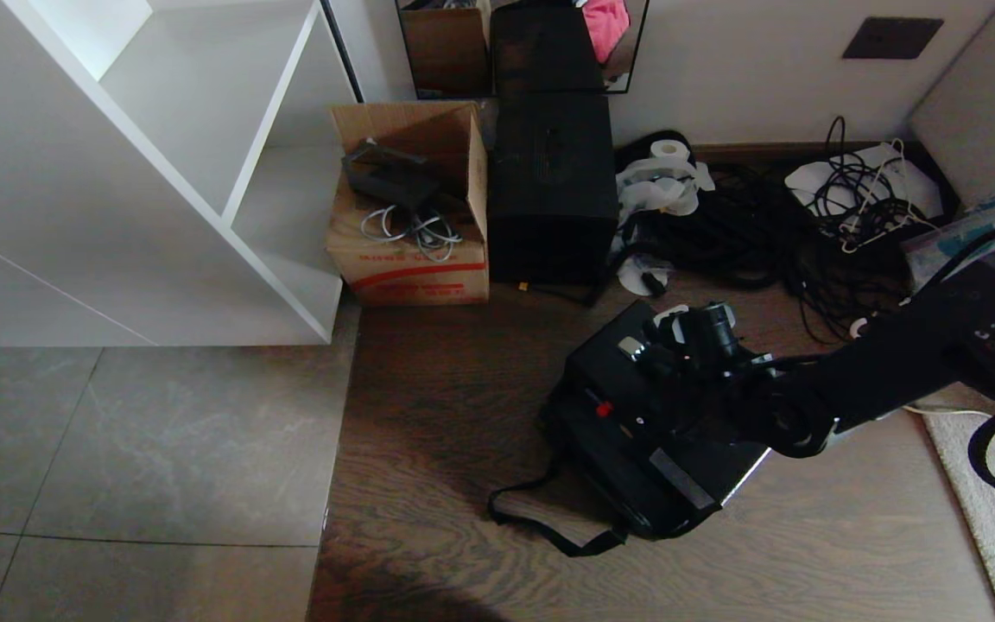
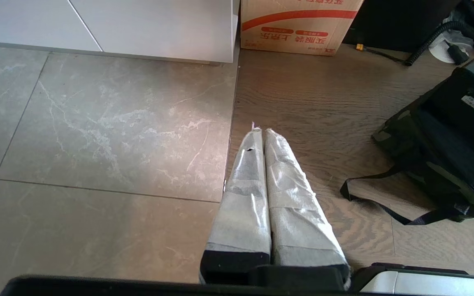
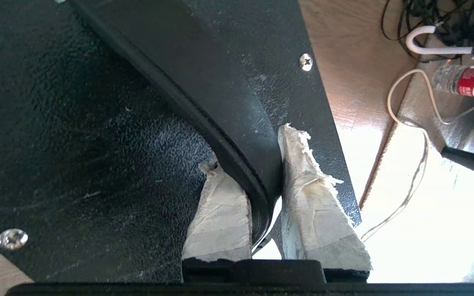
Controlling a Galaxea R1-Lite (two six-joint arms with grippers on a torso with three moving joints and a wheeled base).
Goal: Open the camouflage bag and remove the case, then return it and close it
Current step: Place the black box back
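The flat black rectangular hard case (image 1: 636, 406) lies tilted over the boxy soft camouflage bag (image 2: 422, 164) on the dark wood-grain floor (image 1: 446, 415), in front of the tall plain black box (image 1: 554, 190) and well right of the white shelving unit (image 1: 161, 173). In the head view the case's upper face shows a small red mark (image 1: 604, 409), a silver fitting near its far corner, and a grey strip toward its near end. In the left wrist view only the bag's green-brown-black side shows beneath the case, and its black shoulder strap (image 1: 541, 523) loops out flat on the floor on the near side.

The right hand (image 3: 261, 205) reaches in from the right over the case's far end. In the right wrist view its two tape-wrapped fingers (image 3: 307, 193) are clamped on the case's black strap-like handle (image 3: 204, 102), one finger on each side of it, with the case's pebbled black surface and two silver screws directly behind. The handle curves away across that surface.

The left hand (image 2: 260, 135) hangs to the left over the seam between the grey stone tiles (image 2: 97, 135) and the wood floor, its taped fingers pressed together with nothing between them, well apart from the bag.

The brown cardboard box with a red stripe (image 1: 411, 216) stands between the shelving unit and the tall black box, holding grey cables. Tangled black cables (image 1: 774, 233) lie against the wall to the right.
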